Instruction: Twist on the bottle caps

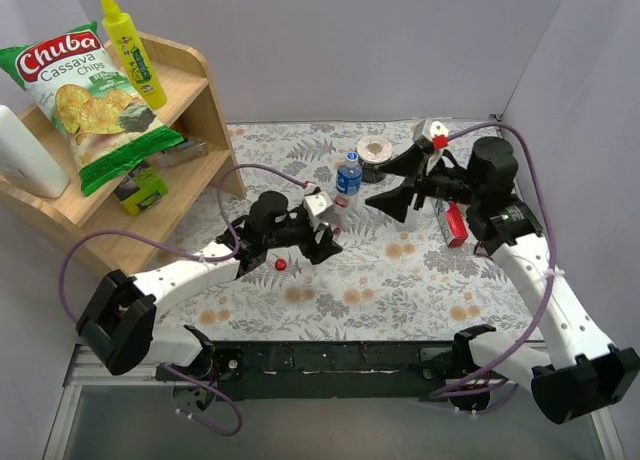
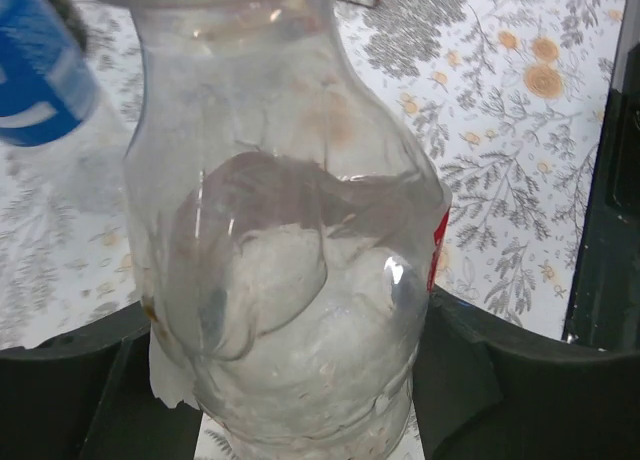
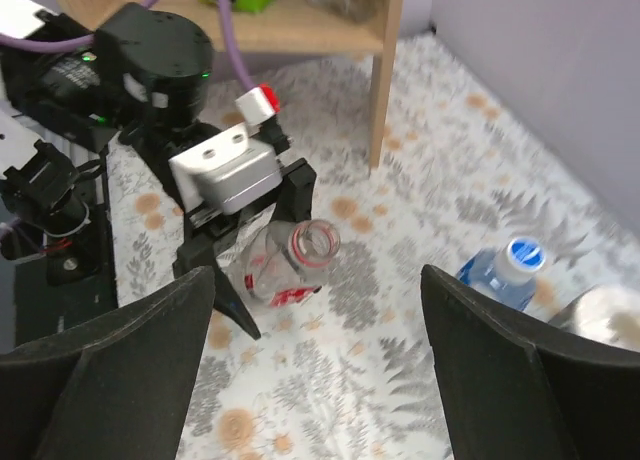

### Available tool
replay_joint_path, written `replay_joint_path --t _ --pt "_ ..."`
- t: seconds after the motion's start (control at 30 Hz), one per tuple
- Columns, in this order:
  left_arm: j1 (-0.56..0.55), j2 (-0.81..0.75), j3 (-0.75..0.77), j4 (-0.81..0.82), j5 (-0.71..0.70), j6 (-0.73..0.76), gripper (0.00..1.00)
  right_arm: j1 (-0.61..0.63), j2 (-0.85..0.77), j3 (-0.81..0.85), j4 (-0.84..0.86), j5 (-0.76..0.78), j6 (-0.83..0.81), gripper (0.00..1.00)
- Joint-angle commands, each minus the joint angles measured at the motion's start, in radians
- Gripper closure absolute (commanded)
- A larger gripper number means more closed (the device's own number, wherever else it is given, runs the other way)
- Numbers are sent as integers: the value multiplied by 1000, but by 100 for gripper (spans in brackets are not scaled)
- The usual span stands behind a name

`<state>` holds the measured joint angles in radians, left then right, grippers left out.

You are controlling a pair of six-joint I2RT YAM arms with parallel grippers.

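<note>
Closest to the lens, a clear bottle [image 2: 280, 280] is clamped round its body in the left gripper [image 3: 262, 242], its mouth bare, while the right gripper [image 3: 315, 380] hovers spread wide with nothing in it. One small bottle [image 1: 348, 175] near the far edge of the worktop [image 1: 400, 280] already wears a blue cap [image 3: 525, 252] (how tight, I cannot tell), but I judge the job not yet done. Small, round and loose, a red cap [image 1: 280, 264] sits toward the near edge, just beside the left gripper.
</note>
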<state>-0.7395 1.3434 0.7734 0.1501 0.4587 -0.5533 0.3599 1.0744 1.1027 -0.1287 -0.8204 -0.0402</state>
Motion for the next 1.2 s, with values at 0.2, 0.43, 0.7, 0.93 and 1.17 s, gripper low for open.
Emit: replay_joint_path --t 0.2,0.43,0.7,0.93,1.17 --pt "149 -243 127 -283 187 207 100 83 168 126 -265 -140 -508 31" --pt "253 -311 265 -274 67 49 100 264 444 181 -258 -26 -682 40" --pt "342 -328 366 -305 144 -30 100 436 683 160 -66 73 -705 43" --pt "350 -382 310 -320 207 -39 100 504 840 241 20 155 -650 40" --pt "358 -392 288 -307 218 -45 100 539 920 284 15 202 -639 39"
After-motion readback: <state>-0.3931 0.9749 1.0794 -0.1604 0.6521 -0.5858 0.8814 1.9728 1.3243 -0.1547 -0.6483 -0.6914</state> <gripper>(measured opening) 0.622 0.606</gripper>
